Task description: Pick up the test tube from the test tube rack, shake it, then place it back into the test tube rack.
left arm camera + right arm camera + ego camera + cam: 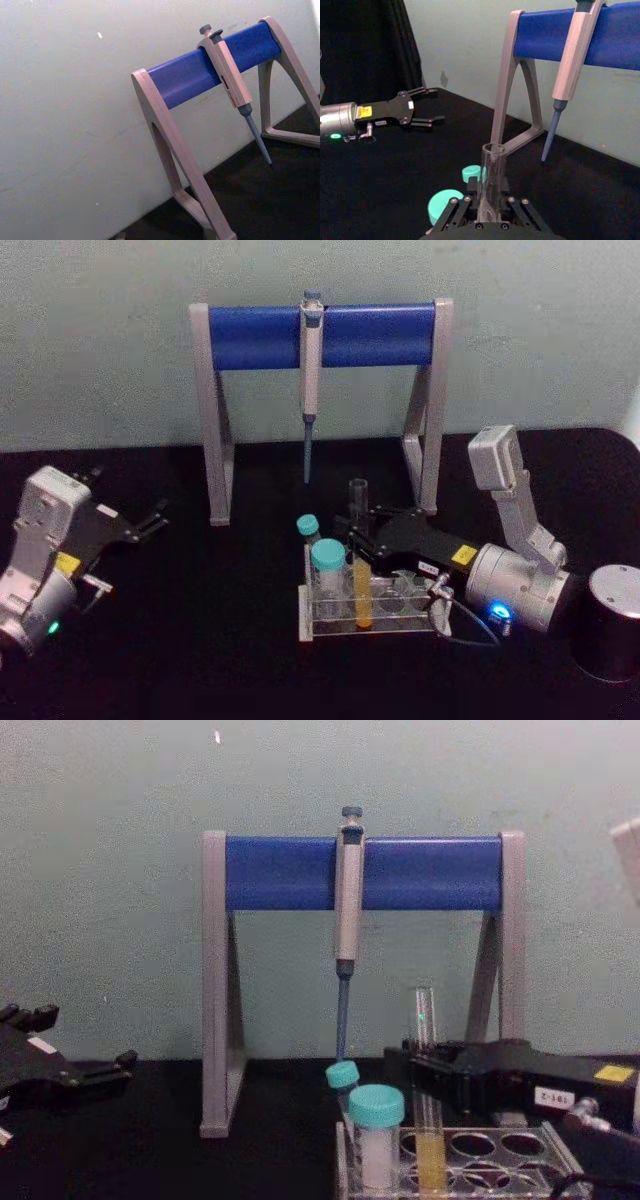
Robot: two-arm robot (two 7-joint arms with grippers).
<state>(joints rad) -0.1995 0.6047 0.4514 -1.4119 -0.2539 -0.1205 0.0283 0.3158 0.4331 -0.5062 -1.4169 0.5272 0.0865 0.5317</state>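
Head view: tall slim clear glass test tube (361, 580) with yellow-orange liquid in its lower part stands upright in the near row of the low clear plastic test tube rack (410, 628), centre-right on the matte black worktop (200, 640); two teal-capped white vials (328, 558) stand just left of it in the same rack. The right gripper (358, 535) reaches in from the right and meets the tube above the rack. The left gripper (155, 518) is parked well apart on the left, jaws spread, holding nothing. A dark cylinder (612, 620) stands at the right edge.

Left wrist view: blue-and-grey pipette stand (200, 75) with grey-blue pipette (231, 75) hanging on it, far side of the worktop, against a plain pale wall (75, 100).

Right wrist view: right jaws sit against the glass on both sides, which reads as a pinch on the test tube; the tube's open mouth is above them; the left gripper is far off with jaws apart.

Chest view: the tube's base and liquid are down in the rack, so it is not lifted.

My read: the grasp is made or nearly so; lift, shake and return are all still to do. The worktop is uncluttered, and the stand's bar is well behind and above the rack.
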